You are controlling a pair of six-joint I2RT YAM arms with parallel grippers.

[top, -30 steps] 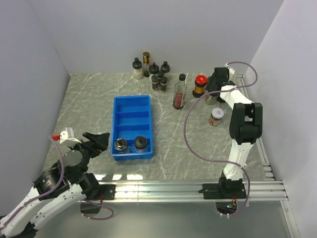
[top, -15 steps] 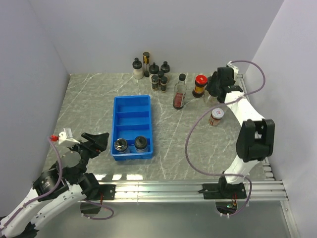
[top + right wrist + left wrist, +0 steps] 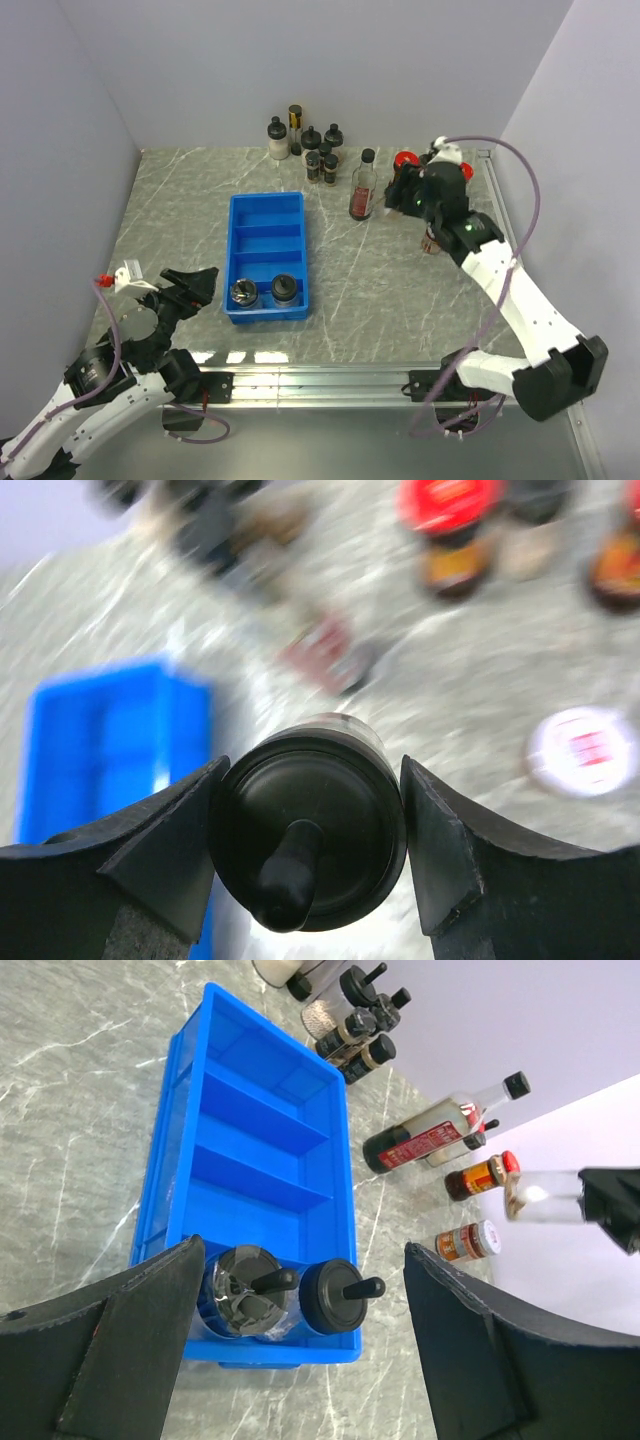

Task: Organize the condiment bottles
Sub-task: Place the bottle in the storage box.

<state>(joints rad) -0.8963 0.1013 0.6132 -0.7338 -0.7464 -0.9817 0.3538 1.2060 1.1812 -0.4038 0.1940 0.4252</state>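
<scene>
Right gripper [image 3: 308, 825] swung leftward, clamping black-capped jar [image 3: 548, 1196], apparently lifted off table [image 3: 400, 290].

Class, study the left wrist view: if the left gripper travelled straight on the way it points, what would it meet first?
Probably the near end of the blue tray, where two black-capped jars stand. It lies squarely ahead of the open left gripper. Height above the tray is unclear.

- Tray [image 3: 266, 215]: bright blue.
- Table [image 3: 170, 220]: grey marble, pale veins.
- Jars in the tray [image 3: 284, 288]: black caps.
- Clear jar [image 3: 305, 830]: black knobbed cap.
- Sauce bottle [image 3: 483, 1175]: red cap, brown contents.
- Tall bottle [image 3: 362, 190]: black cap, dark red label.
- Short jar [image 3: 583, 750]: white lid, red print.
- Right arm [image 3: 520, 300]: white.
</scene>
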